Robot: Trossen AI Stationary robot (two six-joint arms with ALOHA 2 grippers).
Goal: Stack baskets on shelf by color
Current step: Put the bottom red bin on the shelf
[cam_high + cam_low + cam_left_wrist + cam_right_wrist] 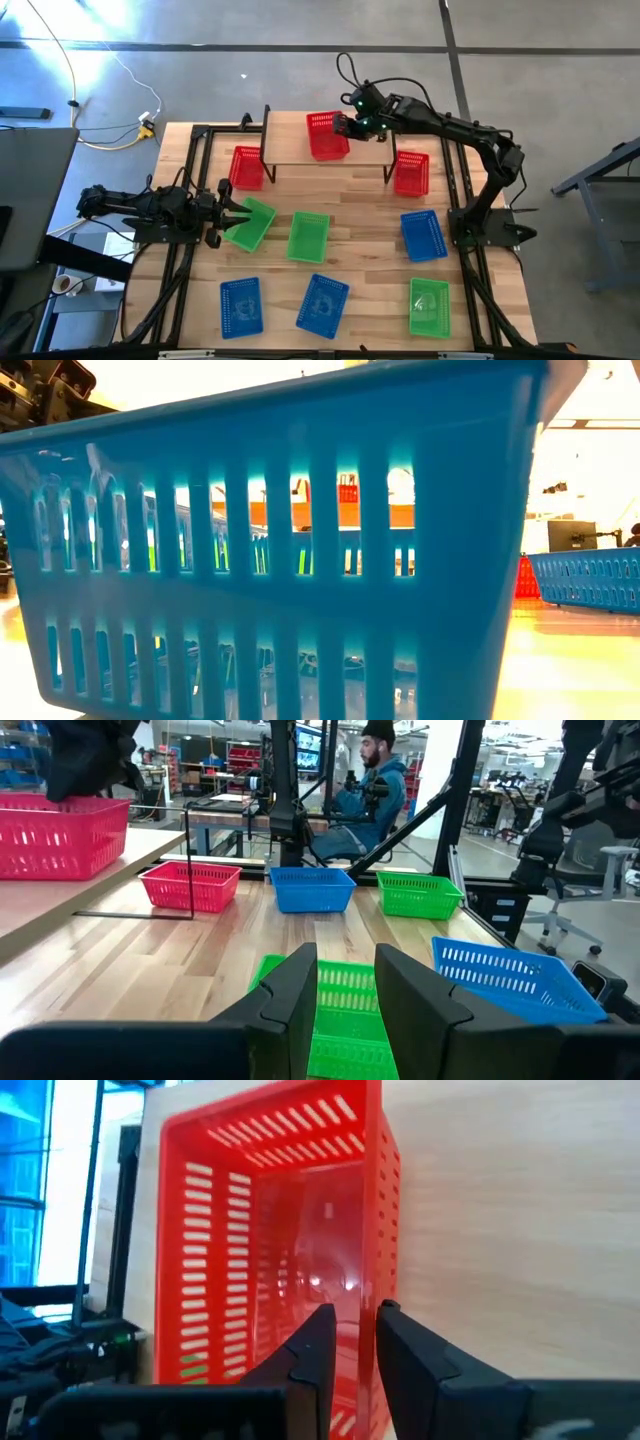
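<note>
A red basket (327,136) (270,1230) stands on its bottom on the light-wood shelf (290,145) (500,1230) at the table's far side. My right gripper (345,126) (354,1355) slants down at the basket's right end. Its fingers are a little apart, one inside and one outside that end's wall. My left gripper (226,210) (345,1005) waits level and open at the table's left, over the edge of a green basket (248,223) (345,1020), with nothing between its fingers. Two more red baskets (246,167) (411,172) sit on the table beside the shelf's legs. My right gripper has one finger (315,1350) inside the red basket and the other finger (400,1355) outside its end wall (358,1295), coming from above and slanting down. A gap shows between them. Whether either finger touches the wall I cannot tell. The basket rests on the shelf.
Two more green baskets (308,237) (430,305) and three blue ones (423,235) (240,305) (322,303) lie spread over the table's middle and near part. One blue basket (280,540) fills the low view. A person (375,780) sits beyond the table.
</note>
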